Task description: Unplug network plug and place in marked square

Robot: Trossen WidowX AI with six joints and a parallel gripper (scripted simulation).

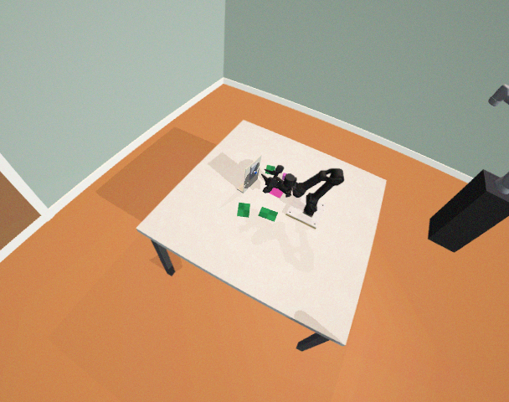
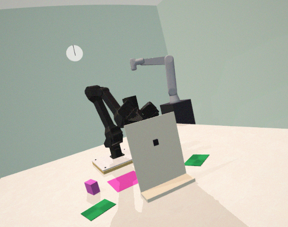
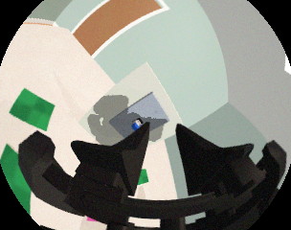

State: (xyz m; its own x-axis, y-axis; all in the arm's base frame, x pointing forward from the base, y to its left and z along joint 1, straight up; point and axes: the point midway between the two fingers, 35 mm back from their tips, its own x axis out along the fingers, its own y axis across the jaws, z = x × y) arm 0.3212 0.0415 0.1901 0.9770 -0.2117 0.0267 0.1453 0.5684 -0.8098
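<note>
The panel point(image 2: 156, 151) stands upright on its pale foot point(image 2: 167, 187) near the middle of the table point(image 1: 263, 268), and everything here sits relative to it. The plug point(image 3: 137, 126) is in the socket on the panel's front face, a small blue spot seen from the wrist view (too small to make out its tab). From the back of the panel only a dark square hole point(image 2: 155, 142) shows.

The arm point(image 1: 319, 183) reaches toward the panel's front from its base plate point(image 2: 102, 167), which lies behind the panel in the exterior view. The gripper point(image 3: 160, 137) hovers just short of the plug, its fingers partly closed with a gap between them and nothing in that gap; the plug lies beyond the tips, apart from them.

The pink square point(image 2: 121, 181) is on the table just beside the panel's foot, on the arm's side. A purple cube point(image 2: 92, 187) sits beside that square. Three green patches lie around the panel: one point(image 2: 196, 160) on its far side, one point(image 2: 98, 209) near the cube, and one point(image 1: 268, 213) seen from the top view.
</note>
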